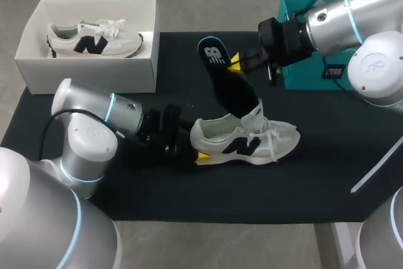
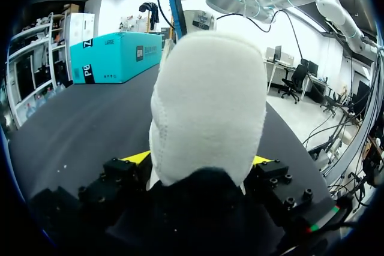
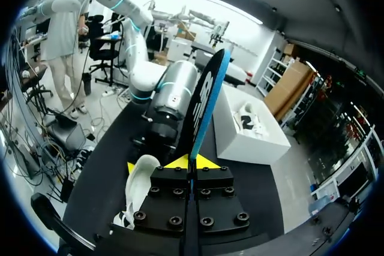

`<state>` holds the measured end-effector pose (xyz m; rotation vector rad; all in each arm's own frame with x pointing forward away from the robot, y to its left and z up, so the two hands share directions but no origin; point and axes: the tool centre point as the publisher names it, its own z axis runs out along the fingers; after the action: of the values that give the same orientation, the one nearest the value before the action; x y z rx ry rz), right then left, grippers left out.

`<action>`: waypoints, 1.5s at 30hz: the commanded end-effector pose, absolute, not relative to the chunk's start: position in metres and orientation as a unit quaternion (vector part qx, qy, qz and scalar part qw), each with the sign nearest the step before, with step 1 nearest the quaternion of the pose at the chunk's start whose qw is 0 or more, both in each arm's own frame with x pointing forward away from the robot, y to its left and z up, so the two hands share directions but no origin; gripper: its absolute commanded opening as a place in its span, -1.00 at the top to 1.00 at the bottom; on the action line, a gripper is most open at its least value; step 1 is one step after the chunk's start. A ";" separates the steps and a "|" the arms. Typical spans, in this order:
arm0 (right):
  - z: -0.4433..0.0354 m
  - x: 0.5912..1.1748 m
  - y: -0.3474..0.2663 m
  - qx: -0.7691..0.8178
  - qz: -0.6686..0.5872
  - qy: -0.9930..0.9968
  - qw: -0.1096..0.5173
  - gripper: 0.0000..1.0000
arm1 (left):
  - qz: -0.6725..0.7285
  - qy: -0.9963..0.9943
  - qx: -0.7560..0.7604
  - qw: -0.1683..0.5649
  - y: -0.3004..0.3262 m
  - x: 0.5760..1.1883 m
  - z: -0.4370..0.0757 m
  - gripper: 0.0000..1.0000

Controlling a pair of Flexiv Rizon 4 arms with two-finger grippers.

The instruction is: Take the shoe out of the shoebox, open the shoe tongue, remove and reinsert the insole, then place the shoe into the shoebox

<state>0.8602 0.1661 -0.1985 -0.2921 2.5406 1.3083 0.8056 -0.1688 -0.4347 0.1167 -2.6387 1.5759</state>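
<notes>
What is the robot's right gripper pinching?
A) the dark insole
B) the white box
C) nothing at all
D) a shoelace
A: the right gripper is shut on the dark insole, which sticks up out of the shoe.
</notes>
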 end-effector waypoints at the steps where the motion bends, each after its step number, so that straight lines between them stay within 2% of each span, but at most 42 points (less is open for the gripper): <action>1: -0.197 0.860 0.165 -0.101 0.450 0.877 0.134 1.00 | 0.512 -0.858 0.039 0.032 -0.169 0.805 -0.437 1.00; 35: -0.197 0.860 0.165 -0.101 0.450 0.877 0.134 1.00 | 0.512 -0.858 0.039 0.032 -0.169 0.805 -0.437 1.00; 38: -0.175 0.858 0.177 -0.073 0.501 0.848 0.159 1.00 | 0.512 -0.858 0.039 0.032 -0.169 0.805 -0.437 1.00; 45: -0.128 0.857 0.194 -0.037 0.544 0.821 0.169 1.00 | 0.512 -0.858 0.039 0.032 -0.169 0.805 -0.437 1.00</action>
<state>0.8630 0.1927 -0.1318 -0.1422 2.3675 1.5337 0.8056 -0.1689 -0.4347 0.1166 -2.6387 1.5760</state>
